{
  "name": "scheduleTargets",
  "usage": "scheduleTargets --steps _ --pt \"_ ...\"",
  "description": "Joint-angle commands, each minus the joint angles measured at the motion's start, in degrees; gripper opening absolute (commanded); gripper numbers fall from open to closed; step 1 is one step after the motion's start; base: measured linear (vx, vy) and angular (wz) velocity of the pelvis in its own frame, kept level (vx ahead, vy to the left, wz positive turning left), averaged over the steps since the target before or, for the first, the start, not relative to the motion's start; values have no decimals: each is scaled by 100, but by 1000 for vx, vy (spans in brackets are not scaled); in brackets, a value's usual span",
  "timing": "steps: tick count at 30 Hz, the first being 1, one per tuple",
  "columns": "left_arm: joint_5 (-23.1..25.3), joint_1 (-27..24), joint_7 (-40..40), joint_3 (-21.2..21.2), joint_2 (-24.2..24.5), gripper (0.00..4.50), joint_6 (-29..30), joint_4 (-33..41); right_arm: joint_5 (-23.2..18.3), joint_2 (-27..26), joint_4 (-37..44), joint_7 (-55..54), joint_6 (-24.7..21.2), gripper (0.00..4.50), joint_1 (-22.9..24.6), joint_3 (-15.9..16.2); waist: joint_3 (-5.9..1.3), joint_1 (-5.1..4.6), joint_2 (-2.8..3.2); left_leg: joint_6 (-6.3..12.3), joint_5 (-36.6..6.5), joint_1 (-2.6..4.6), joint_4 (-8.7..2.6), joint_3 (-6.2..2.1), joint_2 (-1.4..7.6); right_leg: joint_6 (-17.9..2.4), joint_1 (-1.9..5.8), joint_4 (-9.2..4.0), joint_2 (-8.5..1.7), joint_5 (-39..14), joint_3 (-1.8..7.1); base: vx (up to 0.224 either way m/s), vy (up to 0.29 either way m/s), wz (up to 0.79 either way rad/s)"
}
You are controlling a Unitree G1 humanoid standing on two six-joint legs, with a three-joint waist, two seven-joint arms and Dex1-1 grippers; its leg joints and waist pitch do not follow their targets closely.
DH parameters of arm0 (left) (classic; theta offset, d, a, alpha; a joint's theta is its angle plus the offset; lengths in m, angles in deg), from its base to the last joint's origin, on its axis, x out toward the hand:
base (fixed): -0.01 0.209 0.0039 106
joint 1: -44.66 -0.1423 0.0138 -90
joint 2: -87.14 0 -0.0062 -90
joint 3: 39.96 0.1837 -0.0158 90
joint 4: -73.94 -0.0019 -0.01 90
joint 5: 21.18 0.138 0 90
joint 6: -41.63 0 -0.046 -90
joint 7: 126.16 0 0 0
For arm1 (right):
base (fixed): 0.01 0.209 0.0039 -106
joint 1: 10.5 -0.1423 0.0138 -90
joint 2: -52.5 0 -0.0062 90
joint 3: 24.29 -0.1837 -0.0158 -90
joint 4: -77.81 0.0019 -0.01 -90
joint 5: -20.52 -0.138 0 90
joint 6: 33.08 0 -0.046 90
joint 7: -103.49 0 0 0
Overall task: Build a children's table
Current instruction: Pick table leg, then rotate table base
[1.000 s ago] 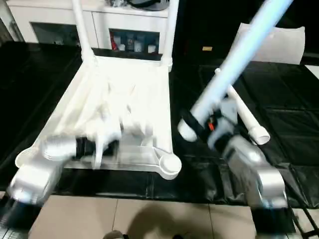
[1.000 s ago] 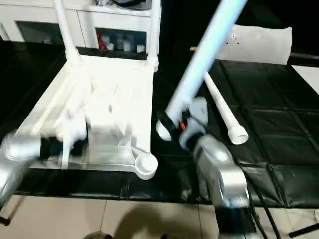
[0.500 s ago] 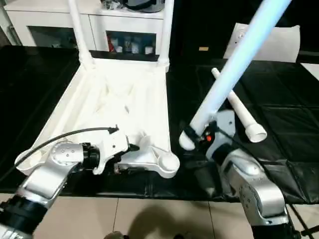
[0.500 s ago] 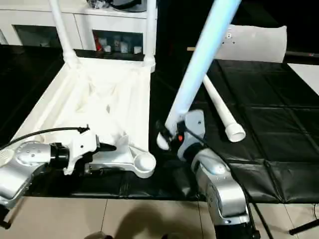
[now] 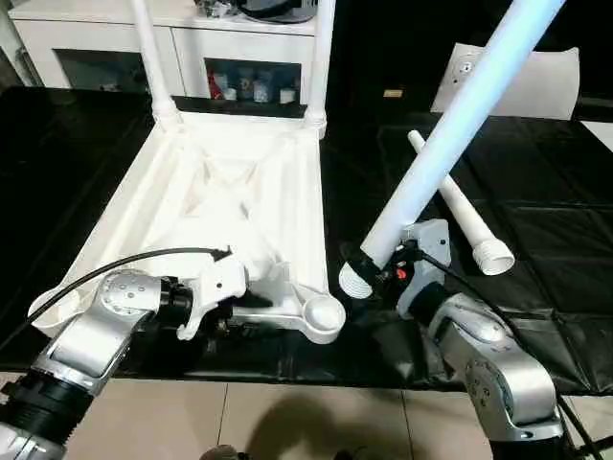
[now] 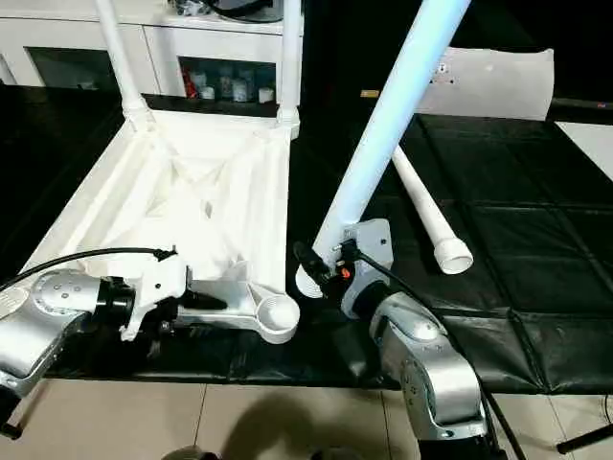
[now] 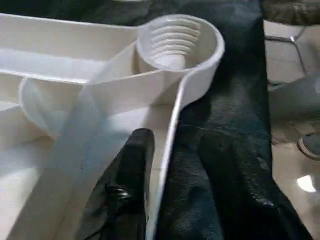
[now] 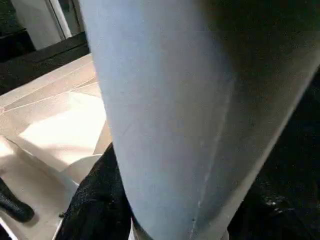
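Observation:
The white tabletop (image 5: 239, 192) lies ribbed side up on the black mat, with two legs (image 5: 148, 53) (image 5: 321, 53) standing in its far corner sockets. My left gripper (image 5: 235, 311) is at the near rim beside the empty near-right socket (image 7: 180, 42). It is open, with one black finger (image 7: 135, 165) inside the rim and the other outside. My right gripper (image 5: 383, 268) is shut on a third leg (image 5: 450, 125). That leg tilts up to the right, and its threaded end hangs just right of that socket. A fourth leg (image 5: 460, 216) lies loose on the mat.
A white cabinet with glass doors (image 5: 96, 43) stands behind the tabletop. A flat white board (image 5: 536, 81) leans at the back right. The black mat (image 5: 536, 259) ends at a tiled floor (image 5: 287, 422) close to me.
My left arm has settled at the near rim and its fingers have narrowed around it. The right arm and its leg have hardly moved. The camera has steadied.

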Motion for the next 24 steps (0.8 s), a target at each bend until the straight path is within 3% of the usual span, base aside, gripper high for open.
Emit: scheduleTargets --steps 1,9,11,15,20,24 --pt "104 122 -63 69 18 150 -99 -73 -83 58 127 36 -55 191 -59 -25 -369 -1 114 -274 -1984 110 -456 -97 179 -762 176 -506 -385 -2231 269 0 0 0" --pt "366 453 -161 225 -30 106 -271 -411 -57 150 79 152 -47 191 -124 33 -392 10 104 -245 -1700 87 -443 -81 178 -872 216 -455 -387 -1801 272 0 0 0" --pt "449 500 -191 271 -3 67 -323 -489 -52 167 73 168 -39 191 -130 37 -389 9 114 -251 -1750 94 -440 -79 178 -873 210 -462 -392 -1873 274 0 0 0" --pt "632 593 -264 350 60 62 -442 -663 -57 201 78 198 -40 191 -143 29 -384 12 113 -269 -1855 110 -446 -91 181 -810 200 -491 -396 -2096 269 0 0 0" --pt "728 649 -275 383 92 17 -450 -761 -66 226 75 222 -45 191 -179 8 -391 6 106 -271 -1800 91 -446 -93 181 -856 212 -468 -400 -1998 269 0 0 0" --pt "817 793 418 156 -205 0 -104 -1034 -116 190 -8 224 -37 191 -290 -44 -396 0 102 -247 -1736 102 -424 -75 180 -944 210 -457 -399 -1836 272 0 0 0"
